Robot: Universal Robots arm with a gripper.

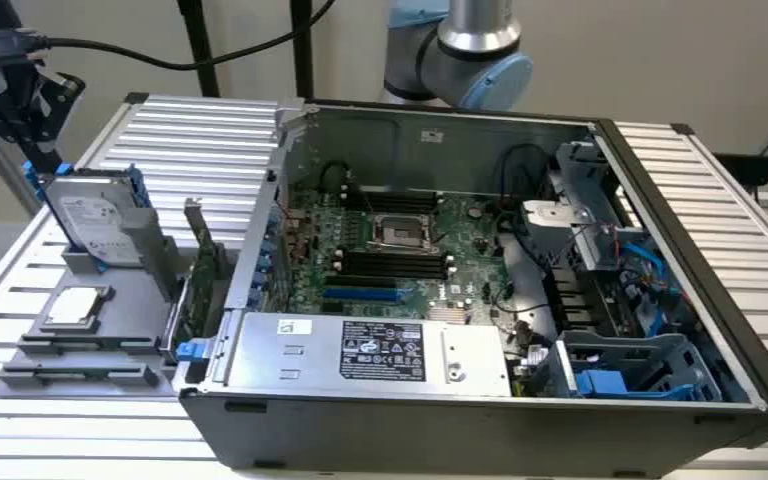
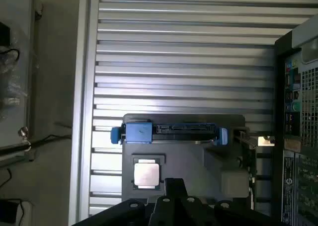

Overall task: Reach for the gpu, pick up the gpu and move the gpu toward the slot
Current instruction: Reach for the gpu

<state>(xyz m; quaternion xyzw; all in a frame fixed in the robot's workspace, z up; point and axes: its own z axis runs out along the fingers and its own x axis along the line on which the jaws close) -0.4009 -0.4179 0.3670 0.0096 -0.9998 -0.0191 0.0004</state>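
Note:
The gpu (image 1: 201, 272) is a thin dark-green card standing on edge in the grey holder (image 1: 117, 345), just outside the open computer case (image 1: 491, 300) on the exterior view's left. From the wrist view it is a narrow dark strip (image 2: 251, 161) with a metal bracket at one end. My gripper (image 1: 21, 112) hangs high at the exterior view's far left, above and behind the holder and well away from the gpu, with nothing in it. Its dark body (image 2: 171, 205) sits at the edge of the wrist view. A blue slot (image 1: 357, 295) lies on the motherboard inside the case.
The holder also carries an upright silver hard drive (image 1: 91, 215) in a blue frame (image 2: 169, 133) and a small square processor chip (image 1: 75, 305) (image 2: 146, 174). The ribbed metal table (image 1: 184, 140) runs around the case. A black cable (image 1: 131, 55) trails from the gripper.

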